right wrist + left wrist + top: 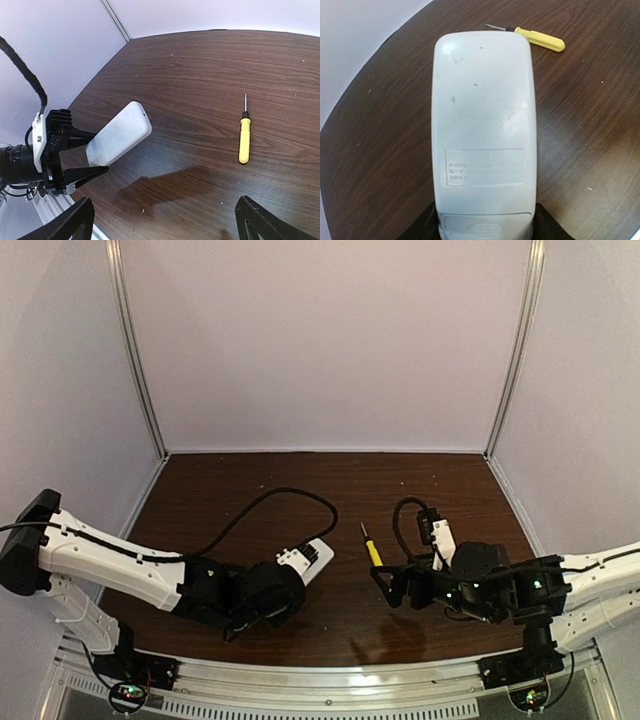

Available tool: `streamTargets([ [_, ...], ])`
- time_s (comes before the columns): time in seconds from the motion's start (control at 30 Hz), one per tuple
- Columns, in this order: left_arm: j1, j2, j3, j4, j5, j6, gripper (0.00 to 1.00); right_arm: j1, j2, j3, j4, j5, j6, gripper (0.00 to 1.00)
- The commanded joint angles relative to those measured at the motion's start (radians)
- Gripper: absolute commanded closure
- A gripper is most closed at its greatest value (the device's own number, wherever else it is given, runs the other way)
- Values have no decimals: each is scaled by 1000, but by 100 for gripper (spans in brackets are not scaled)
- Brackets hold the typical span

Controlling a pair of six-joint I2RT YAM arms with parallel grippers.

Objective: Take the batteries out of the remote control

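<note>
The white remote control (482, 125) lies plain face up in my left gripper (485, 227), which is shut on its near end. The ribbed battery cover (485, 227) sits closed between the black fingers (426, 226). In the top view the left gripper (272, 592) holds the remote (312, 556) slanting up off the table. The right wrist view shows the remote (120, 134) raised above the wood. My right gripper (392, 585) is open wide and empty, to the right of the remote; it also shows in the right wrist view (165, 225). The batteries are hidden.
A yellow-handled screwdriver (371, 545) lies on the dark wooden table (330, 490) between the two grippers; it also shows in the left wrist view (535, 38) and the right wrist view (243, 140). A black cable (290, 495) loops over the table behind the left arm. White walls enclose the table.
</note>
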Motion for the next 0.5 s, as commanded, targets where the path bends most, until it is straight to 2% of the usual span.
streamTargets([
  [0.0, 105, -101, -72, 285, 240, 272, 100, -94, 4, 25, -38, -146, -80, 0],
  [0.1, 154, -160, -129, 385, 382, 382, 100, -161, 13, 26, -25, -248, -101, 0],
  [0.27, 232, -220, -190, 464, 571, 483, 100, -266, 58, 39, 29, -534, -125, 0],
  [0.47, 244, -193, -179, 492, 636, 515, 100, -352, 105, 81, 41, -773, -105, 0],
])
